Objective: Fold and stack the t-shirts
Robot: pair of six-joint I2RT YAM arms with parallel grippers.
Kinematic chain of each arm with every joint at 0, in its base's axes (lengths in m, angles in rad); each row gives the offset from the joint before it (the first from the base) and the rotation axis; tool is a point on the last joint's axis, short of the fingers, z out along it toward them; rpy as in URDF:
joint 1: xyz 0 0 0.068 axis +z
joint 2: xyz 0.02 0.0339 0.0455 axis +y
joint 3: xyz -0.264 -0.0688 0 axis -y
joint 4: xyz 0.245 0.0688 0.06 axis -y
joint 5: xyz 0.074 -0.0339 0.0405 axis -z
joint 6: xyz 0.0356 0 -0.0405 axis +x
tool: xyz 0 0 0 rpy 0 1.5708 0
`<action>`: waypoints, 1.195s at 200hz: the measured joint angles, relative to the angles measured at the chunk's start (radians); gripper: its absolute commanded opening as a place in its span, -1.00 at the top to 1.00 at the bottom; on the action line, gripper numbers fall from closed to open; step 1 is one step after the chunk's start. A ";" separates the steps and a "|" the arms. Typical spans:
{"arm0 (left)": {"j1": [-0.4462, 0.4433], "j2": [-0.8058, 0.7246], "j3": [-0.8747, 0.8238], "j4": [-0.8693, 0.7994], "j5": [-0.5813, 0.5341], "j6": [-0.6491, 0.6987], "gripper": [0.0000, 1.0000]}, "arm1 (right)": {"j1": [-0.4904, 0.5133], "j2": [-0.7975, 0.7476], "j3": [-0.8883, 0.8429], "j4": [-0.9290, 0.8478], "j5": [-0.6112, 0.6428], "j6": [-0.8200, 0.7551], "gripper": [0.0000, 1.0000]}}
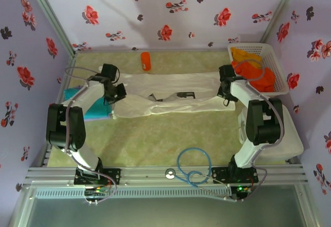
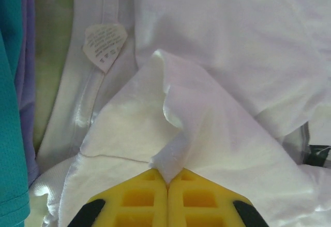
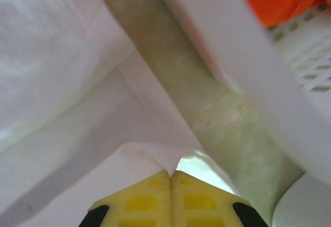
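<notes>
A large white t-shirt (image 1: 170, 95) lies stretched across the middle of the table, partly folded lengthwise. My left gripper (image 1: 118, 91) pinches its left end; in the left wrist view the yellow jaws of that gripper (image 2: 168, 178) are shut on a raised fold of the white t-shirt (image 2: 217, 56). My right gripper (image 1: 226, 90) holds the right end; its yellow jaws (image 3: 171, 174) are shut on a corner of the white t-shirt (image 3: 62, 82). A teal t-shirt (image 1: 95, 109) lies flat under my left arm. Orange t-shirts (image 1: 256, 72) fill the basket.
A white lattice basket (image 1: 279, 79) stands at the back right, its rim (image 3: 269, 97) close beside my right gripper. A small orange bottle (image 1: 146, 61) stands at the back. A stethoscope (image 1: 194, 167) lies near the front rail. A white pad (image 1: 292, 134) sits under the right arm.
</notes>
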 measured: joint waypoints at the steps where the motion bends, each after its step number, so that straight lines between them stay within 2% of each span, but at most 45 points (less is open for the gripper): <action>1: 0.000 0.000 0.001 -0.002 0.000 0.000 1.00 | 0.000 0.001 0.001 0.000 0.000 0.000 1.00; 45: 0.000 0.000 0.080 -0.049 0.001 0.007 1.00 | -0.007 0.064 0.048 0.000 0.022 0.000 1.00; 60: 0.000 0.000 0.098 -0.057 0.002 0.007 1.00 | -0.007 0.082 0.064 0.001 0.022 0.001 0.73; 72: 0.000 0.000 0.109 -0.063 0.005 0.007 1.00 | -0.007 0.092 0.071 0.002 0.022 -0.005 0.27; 101: 0.000 0.011 0.144 -0.079 0.011 0.008 1.00 | -0.006 0.096 0.069 0.008 -0.004 -0.017 -0.20; 144: -0.008 0.061 0.212 -0.095 0.011 0.021 1.00 | -0.001 0.075 0.031 0.036 -0.053 -0.028 -0.40; 164: -0.008 0.093 0.242 -0.102 0.011 0.026 1.00 | 0.000 0.042 0.000 0.060 -0.076 -0.034 -0.61; 224: -0.008 0.204 0.341 -0.100 0.011 0.029 1.00 | 0.037 -0.080 -0.071 0.098 -0.119 -0.068 -0.71; 228: -0.008 0.212 0.346 -0.100 0.011 0.029 1.00 | 0.040 -0.087 -0.072 0.101 -0.119 -0.070 -0.82; 239: -0.008 0.231 0.356 -0.100 0.010 0.029 1.00 | 0.045 -0.108 -0.079 0.106 -0.117 -0.077 -0.84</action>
